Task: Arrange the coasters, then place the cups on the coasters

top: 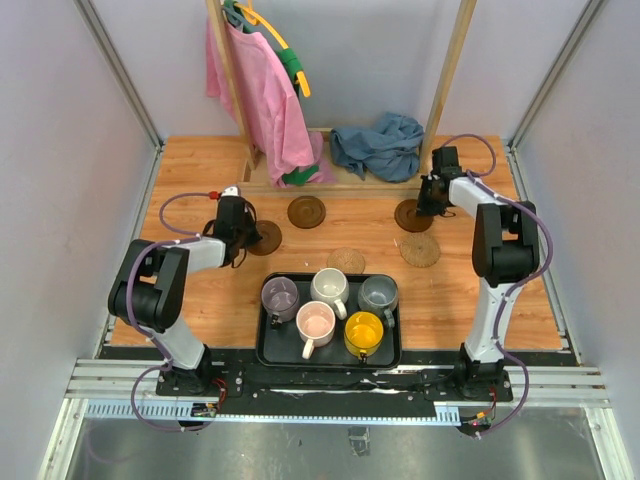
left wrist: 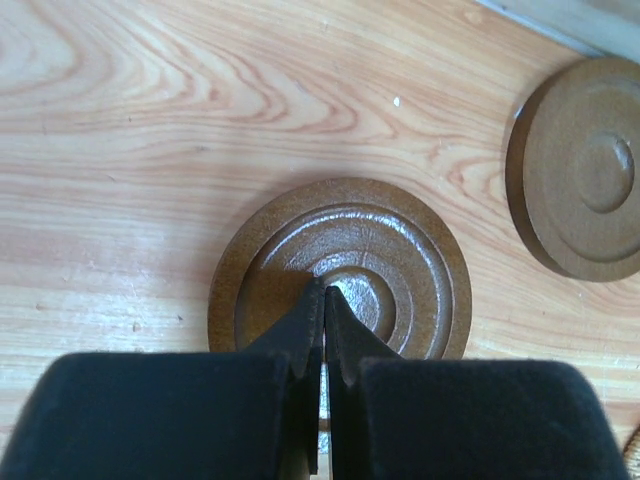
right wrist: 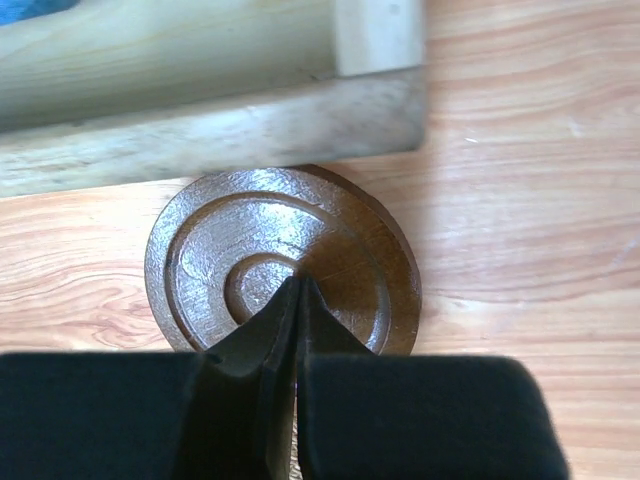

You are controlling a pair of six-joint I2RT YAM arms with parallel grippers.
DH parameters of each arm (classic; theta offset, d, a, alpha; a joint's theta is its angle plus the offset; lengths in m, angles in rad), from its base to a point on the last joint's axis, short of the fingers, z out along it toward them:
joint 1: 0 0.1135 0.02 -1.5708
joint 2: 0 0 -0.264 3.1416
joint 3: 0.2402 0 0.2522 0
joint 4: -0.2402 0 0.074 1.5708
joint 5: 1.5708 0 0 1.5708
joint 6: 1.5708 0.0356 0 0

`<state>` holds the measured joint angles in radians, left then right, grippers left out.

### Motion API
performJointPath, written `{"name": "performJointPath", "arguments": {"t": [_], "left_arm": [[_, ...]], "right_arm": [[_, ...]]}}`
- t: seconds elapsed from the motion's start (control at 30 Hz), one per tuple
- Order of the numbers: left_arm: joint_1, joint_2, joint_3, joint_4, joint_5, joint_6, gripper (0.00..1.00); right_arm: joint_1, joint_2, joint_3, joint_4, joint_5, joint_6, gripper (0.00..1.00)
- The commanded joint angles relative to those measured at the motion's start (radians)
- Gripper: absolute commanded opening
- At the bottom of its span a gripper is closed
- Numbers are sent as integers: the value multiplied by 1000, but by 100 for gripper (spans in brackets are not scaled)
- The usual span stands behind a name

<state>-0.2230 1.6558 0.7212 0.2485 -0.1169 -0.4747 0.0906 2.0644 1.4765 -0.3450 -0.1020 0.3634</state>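
Closure confirmed on both arms, nothing held. The left gripper (left wrist: 322,292) tips sit centrally on a dark brown ringed wooden coaster (left wrist: 405,260). The right gripper (right wrist: 298,286) sits likewise on a matching coaster (right wrist: 225,235), which lies tight against the pale wooden rack base (right wrist: 200,130).

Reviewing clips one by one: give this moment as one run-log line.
left claw shut over left dark coaster | right claw shut over right dark coaster beside wooden rail | five cups in tray

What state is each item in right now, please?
Left fingers: shut, tips over a dark coaster.
Right fingers: shut, tips over another dark coaster.
Five mugs: upright, in the black tray.
Five coasters: flat on table, bare.
Pink cloth: hanging.
Blue cloth: crumpled.
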Motion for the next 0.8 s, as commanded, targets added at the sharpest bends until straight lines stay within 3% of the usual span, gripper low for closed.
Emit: {"name": "performJointPath", "arguments": {"t": [0.0,0.43,0.6,0.77], "left_arm": [[17,18,55,1,-39,15,0],[40,105,176,-1,-18,20,0],[41,48,134,30,33,20,1],[40,-54,84,21,56,26,1]], "right_arm": [[-21,-27,-57,-25,93,-6,1],[-22,-174,-164,-34,235,20,1],[-22,-220,-162,-45,282,19,1],[-20,-299,-173,-42,223,22,1]]}}
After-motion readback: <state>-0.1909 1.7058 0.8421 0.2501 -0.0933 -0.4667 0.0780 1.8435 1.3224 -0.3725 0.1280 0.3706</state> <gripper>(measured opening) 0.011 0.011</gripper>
